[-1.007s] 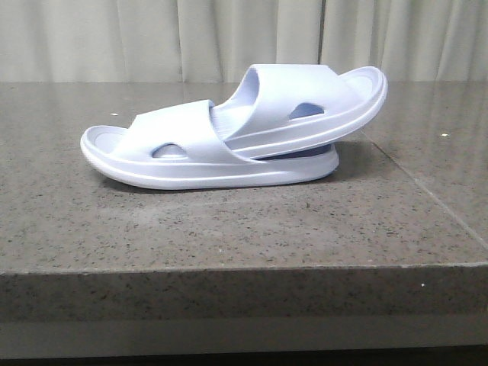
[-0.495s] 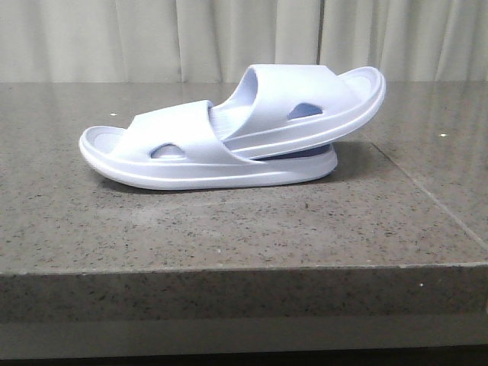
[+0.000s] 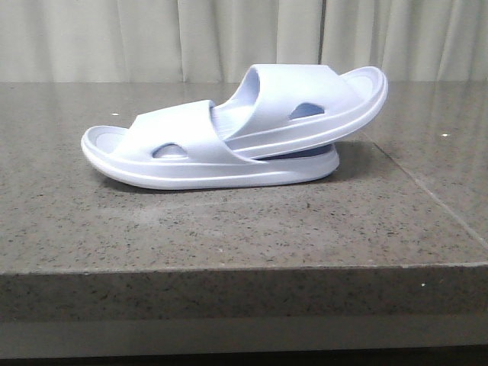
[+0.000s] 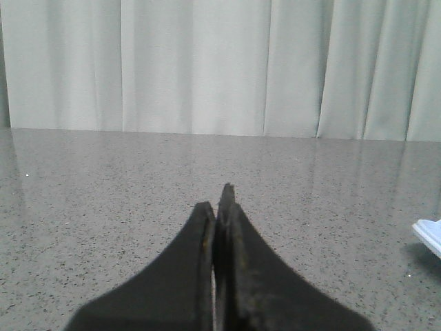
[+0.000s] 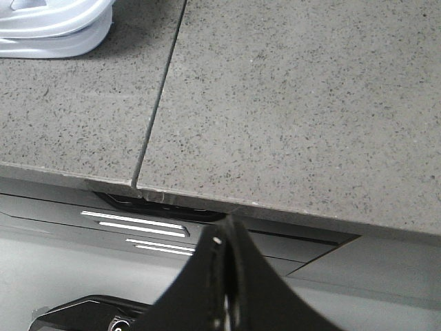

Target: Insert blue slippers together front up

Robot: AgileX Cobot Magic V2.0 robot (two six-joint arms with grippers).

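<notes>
Both pairs of fingers are pressed together with nothing between them.

Front view: neither of my arms appears. The blue slippers (image 3: 229, 133) sit nested on the grey speckled stone table (image 3: 229, 229), side-on to the camera. The lower slipper (image 3: 183, 156) lies flat on its sole. The upper slipper (image 3: 313, 103) is pushed in under the lower one's strap, its free end tilted up toward my right and clear of the lower sole. A seam (image 3: 427, 194) in the stone runs just to the right of the pair. Pale curtains (image 3: 229, 38) hang behind the table.

Left wrist view: my left gripper (image 4: 220, 207) is clenched, its dark fingers (image 4: 196, 241) meeting along their length, over bare stone. A pale slipper edge (image 4: 431, 234) shows at the frame edge, well apart from the fingers.

Right wrist view: my right gripper (image 5: 224, 241) is likewise clenched tight, positioned off the table's front edge (image 5: 275, 207). The stacked soles of the pair (image 5: 55, 27) lie well apart from it, beyond the seam (image 5: 162, 89).
</notes>
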